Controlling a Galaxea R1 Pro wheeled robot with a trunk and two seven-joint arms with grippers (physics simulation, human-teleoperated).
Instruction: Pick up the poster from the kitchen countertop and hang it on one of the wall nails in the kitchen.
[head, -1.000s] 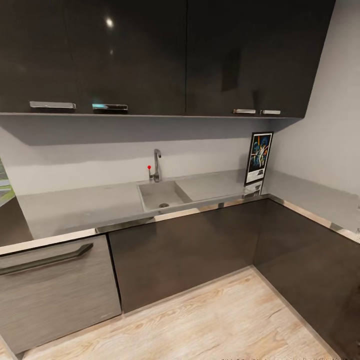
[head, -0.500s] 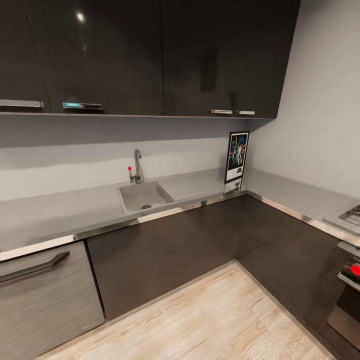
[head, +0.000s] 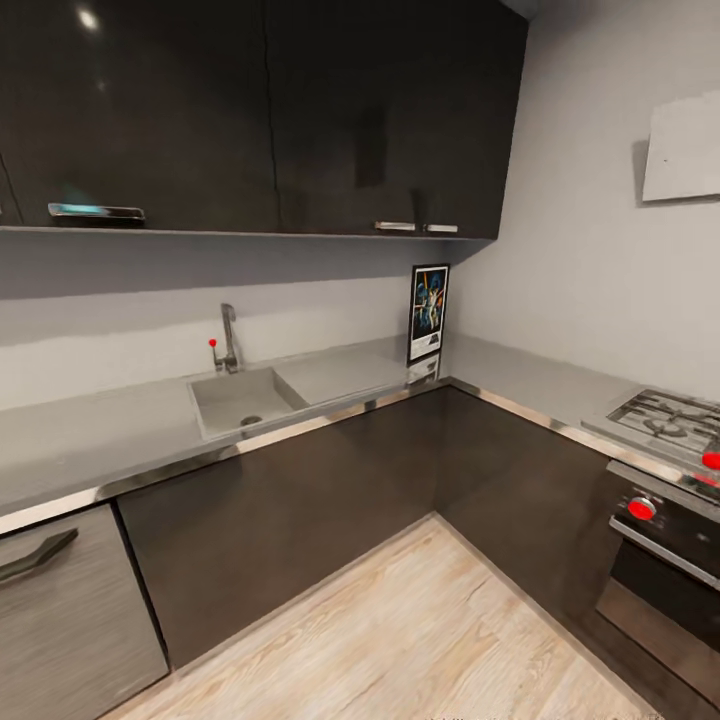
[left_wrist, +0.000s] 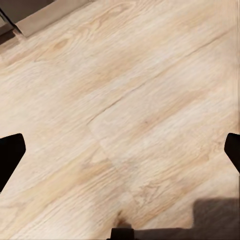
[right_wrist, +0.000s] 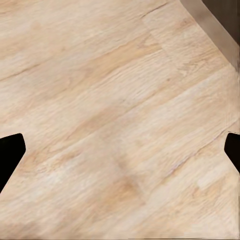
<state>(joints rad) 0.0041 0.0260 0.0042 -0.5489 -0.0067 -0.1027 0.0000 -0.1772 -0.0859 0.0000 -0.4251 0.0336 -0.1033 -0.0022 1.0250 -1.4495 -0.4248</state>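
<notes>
Both the left gripper (left_wrist: 120, 150) and the right gripper (right_wrist: 120, 150) point downward, each with its two dark fingertips spread wide apart at opposite edges and nothing held between them.

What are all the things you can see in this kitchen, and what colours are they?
poster: one, black frame with dark blue picture, standing upright in the back corner of the worktop.
kitchen countertop: one, grey with shiny metal edge, L-shaped along two walls.
sink: one, grey, set into the worktop.
tap: one, silver with a red knob beside it, behind the sink.
upper cabinets: a row, glossy black, above the worktop.
lower cabinets: dark, under the worktop.
gas hob: one, steel, at right, with red knobs on the oven below.
floor: pale wood.
left gripper: black fingers wide apart, over the floor.
right gripper: black fingers wide apart, over the floor.
</notes>
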